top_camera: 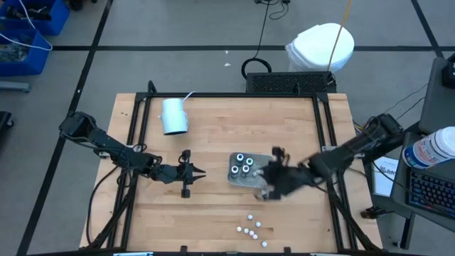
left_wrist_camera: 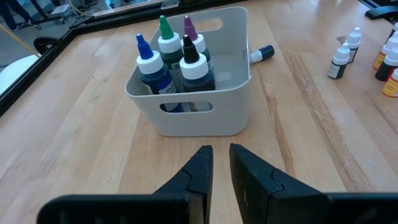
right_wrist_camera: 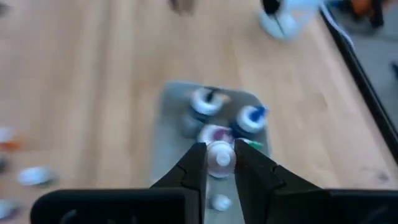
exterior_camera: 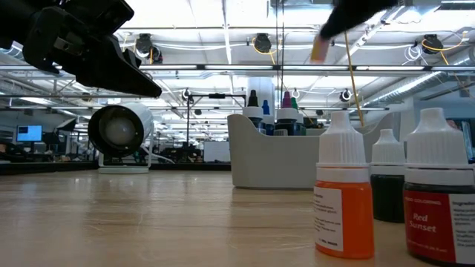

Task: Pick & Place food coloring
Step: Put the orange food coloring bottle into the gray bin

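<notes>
Wooden desk (top_camera: 213, 206) spreads under me, framed by dark rails, with a pale cup (top_camera: 173, 116) lying on its side toward the far left corner. My left gripper (top_camera: 193, 173) waits low over the desk just left of the grey bin (top_camera: 234, 179), its fingers (left_wrist_camera: 198, 169) drawn almost together with only a thin slit between them and nothing held; from its wrist the bin sits straight ahead, four tall dropper bottles (left_wrist_camera: 173, 59) standing upright in it, coloured tips up.

To the right, my right gripper (right_wrist_camera: 219, 163) hangs directly over that bin, on its right side. Its fingers (right_wrist_camera: 194, 163) sit close on either side of a small white-capped bottle (right_wrist_camera: 219, 155), whose long axis runs vertically, cap toward the wrist. I judge they are pinching it, though the blur leaves that unsure. The bin's open space lies straight below, so the coming move is a plain drop downward, and the right arm is the one placed for it.

Further toward the near right edge, the loose small bottles (top_camera: 250, 226) stand scattered on the desk, well apart from both grippers; one more (left_wrist_camera: 262, 53) lies on its side by the bin's near right corner.
</notes>
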You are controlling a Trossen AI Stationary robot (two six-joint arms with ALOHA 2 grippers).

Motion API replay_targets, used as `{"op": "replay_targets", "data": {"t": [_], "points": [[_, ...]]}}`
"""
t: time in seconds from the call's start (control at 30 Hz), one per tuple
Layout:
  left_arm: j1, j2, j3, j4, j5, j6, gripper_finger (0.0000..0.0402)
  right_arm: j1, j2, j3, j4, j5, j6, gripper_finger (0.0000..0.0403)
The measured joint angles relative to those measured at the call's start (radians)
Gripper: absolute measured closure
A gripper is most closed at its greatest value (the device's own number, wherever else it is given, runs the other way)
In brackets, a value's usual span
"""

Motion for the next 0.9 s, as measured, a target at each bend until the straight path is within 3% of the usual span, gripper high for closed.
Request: {"op": "replay_targets", "data": {"t": [0.2,0.27,0.67,0.9], "points": [[0.000,0.000,0.000,0.000,0.000,0.000,0.0339,-0.166,0.014,-0.148,0.115,-0.164,0.018,0.0354],[0.000,0.000,0.000,0.000,0.000,0.000,0.0339,-0.188,0.015,-0.201,0.135,-0.171,0.039,0.0354],[0.000,0.000,0.000,-0.001,0.000,-0.001,0.0339,-0.232,0.014,-0.294,0.244,-0.224,0.064,0.0353],[0.000,0.000,0.000,-0.001,0.000,-0.001,0.0339,-0.216,0.014,-0.294,0.239,-0.329,0.089,0.0353]]}}
